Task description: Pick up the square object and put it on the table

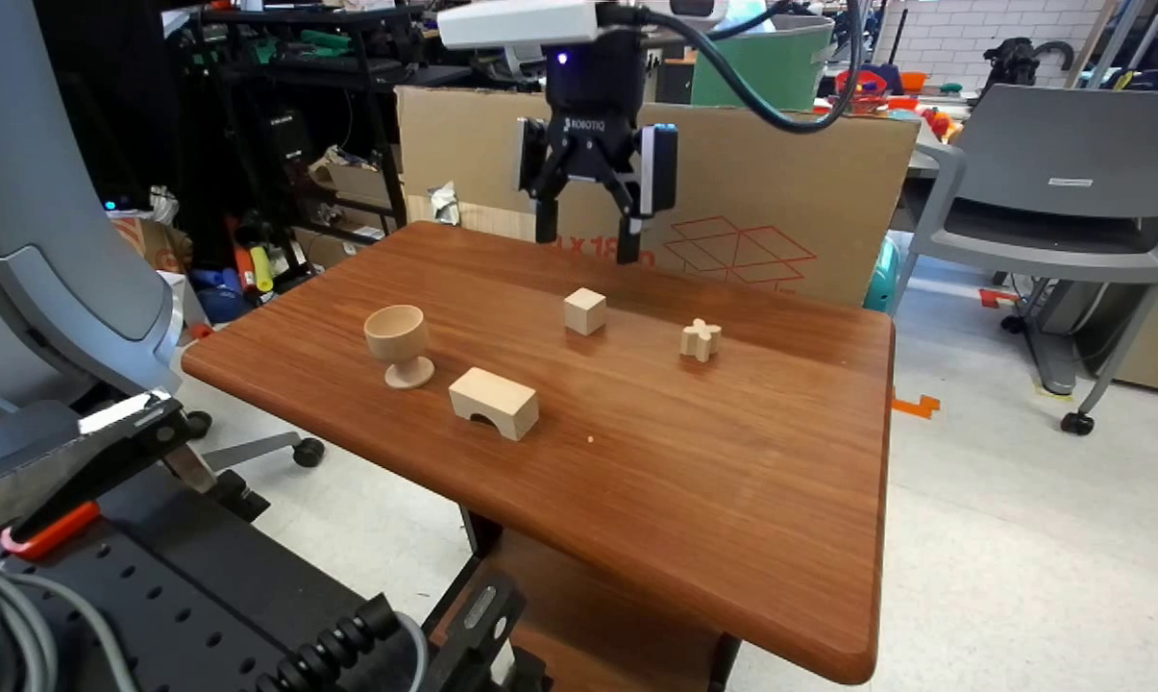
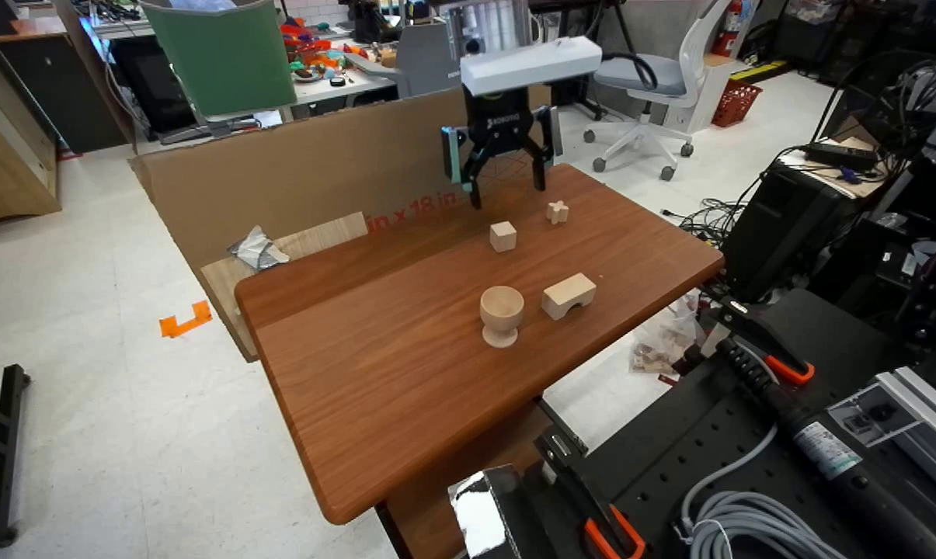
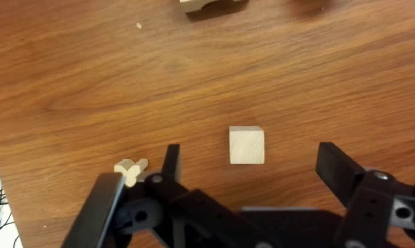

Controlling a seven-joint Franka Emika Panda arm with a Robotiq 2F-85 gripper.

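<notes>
We see the gripper (image 1: 587, 242) hanging above the far part of the table (image 1: 694, 481), released, its two dark fingers (image 3: 334, 167) pointing down and spread well apart. The square object (image 1: 584, 312), a small pale wooden cube, sits flat on the reddish-brown wood, below the fingers and apart from them in both exterior views. Looking down through the wrist view, we find the cube framed in the gap between the fingers. Near it stands a small cross-shaped piece (image 1: 701, 340), which the gripper partly covers in the wrist view. Closer to the near edge, we have a wooden cup (image 2: 502, 307) upright on its round foot and, near it, an arched block (image 1: 495, 402) resting with its cutout facing down; the wrist view catches only part of this block at the top. A tiny pale speck (image 3: 138, 25) lies on the wood. Behind the far edge we see a cardboard sheet (image 1: 780, 173) with red print, and in an exterior view a crumpled silver scrap (image 2: 259, 250) in front of it. In the foreground of both exterior views is a black perforated surface (image 1: 156, 577) bearing a coiled grey cable (image 2: 747, 505).
</notes>
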